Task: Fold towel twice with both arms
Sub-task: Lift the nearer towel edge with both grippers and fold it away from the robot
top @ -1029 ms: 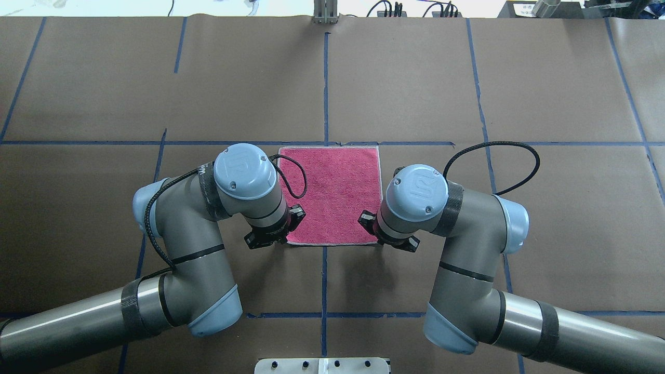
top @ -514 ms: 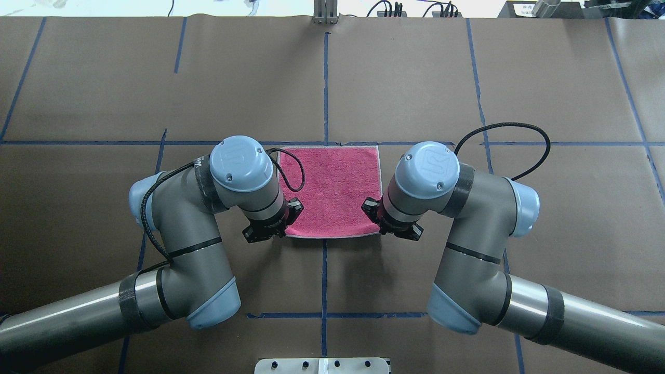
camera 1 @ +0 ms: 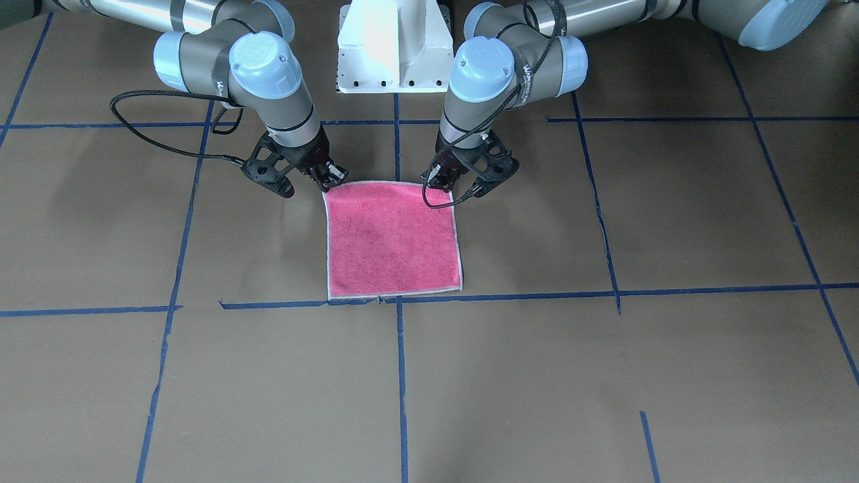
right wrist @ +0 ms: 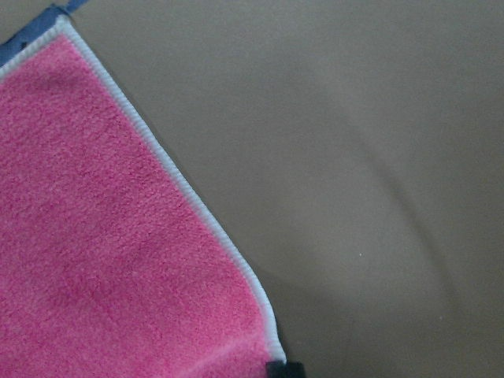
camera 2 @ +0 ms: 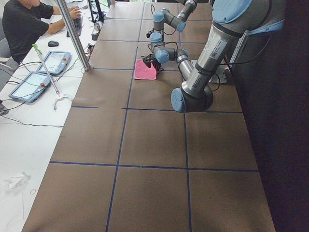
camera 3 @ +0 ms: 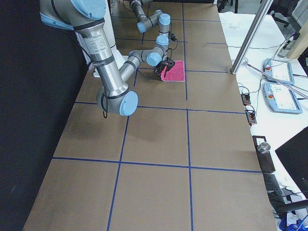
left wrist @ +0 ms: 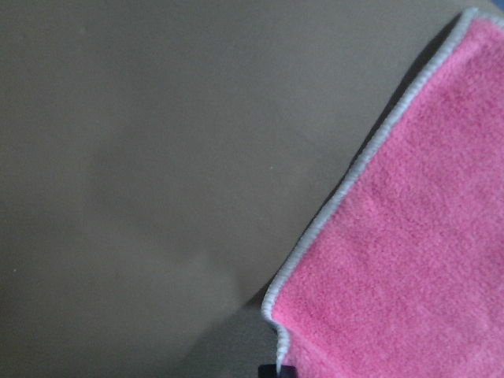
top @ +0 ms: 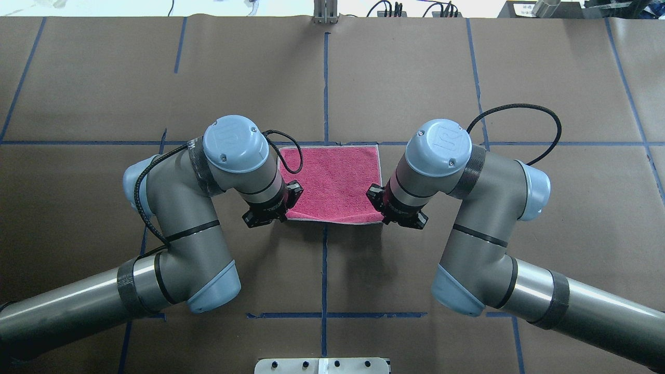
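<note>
I see the towel [top: 332,174] lying pink face up near the middle of the tabletop [top: 415,78], which is covered with brown paper and divided by blue tape lines [top: 324,78]. Its far edge, the one away from the robot, lies along one of these lines. The left arm [top: 182,218] and the right arm [top: 478,208] both bend inward over the towel's near edge, one at each near corner. The left gripper [top: 270,210] is pressed together on the towel's near left corner, and the right gripper [top: 397,210] pinches the near right corner in the same way. In each wrist view the corner runs down to a small black fingertip at the bottom of the picture, and the pale stitched edge [left wrist: 346,181] casts a soft shadow on the paper beside it, so I judge that this edge is raised a little off the tabletop. From overhead, the strip of towel between the two grippers looks tilted, with a faint crease across it, while the far part lies flat. No grey face is visible. In the front-facing view the white base [camera 1: 392,47] stands behind the towel, between the two arms.
</note>
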Controlling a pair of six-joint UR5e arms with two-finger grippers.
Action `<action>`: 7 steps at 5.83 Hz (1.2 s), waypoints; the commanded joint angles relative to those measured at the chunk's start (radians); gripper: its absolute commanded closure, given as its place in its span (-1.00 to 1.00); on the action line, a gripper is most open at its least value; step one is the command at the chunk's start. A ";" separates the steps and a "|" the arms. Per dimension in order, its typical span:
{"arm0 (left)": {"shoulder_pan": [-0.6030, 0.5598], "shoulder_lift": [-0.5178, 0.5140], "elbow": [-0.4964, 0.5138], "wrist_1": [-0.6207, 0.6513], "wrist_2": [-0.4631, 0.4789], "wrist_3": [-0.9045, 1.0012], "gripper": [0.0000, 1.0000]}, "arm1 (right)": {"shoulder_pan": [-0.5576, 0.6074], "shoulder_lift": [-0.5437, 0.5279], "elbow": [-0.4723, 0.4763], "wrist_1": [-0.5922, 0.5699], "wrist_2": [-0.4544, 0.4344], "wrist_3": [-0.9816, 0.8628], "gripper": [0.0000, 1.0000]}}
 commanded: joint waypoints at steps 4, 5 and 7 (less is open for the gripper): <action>-0.035 -0.001 0.008 -0.034 -0.042 -0.064 1.00 | 0.004 0.002 -0.013 0.006 -0.003 -0.031 1.00; -0.035 -0.003 0.025 -0.089 -0.040 -0.124 1.00 | 0.010 0.035 -0.035 0.012 -0.006 -0.032 1.00; -0.041 -0.006 0.034 -0.104 -0.040 -0.133 1.00 | 0.030 0.102 -0.097 0.012 0.003 -0.031 1.00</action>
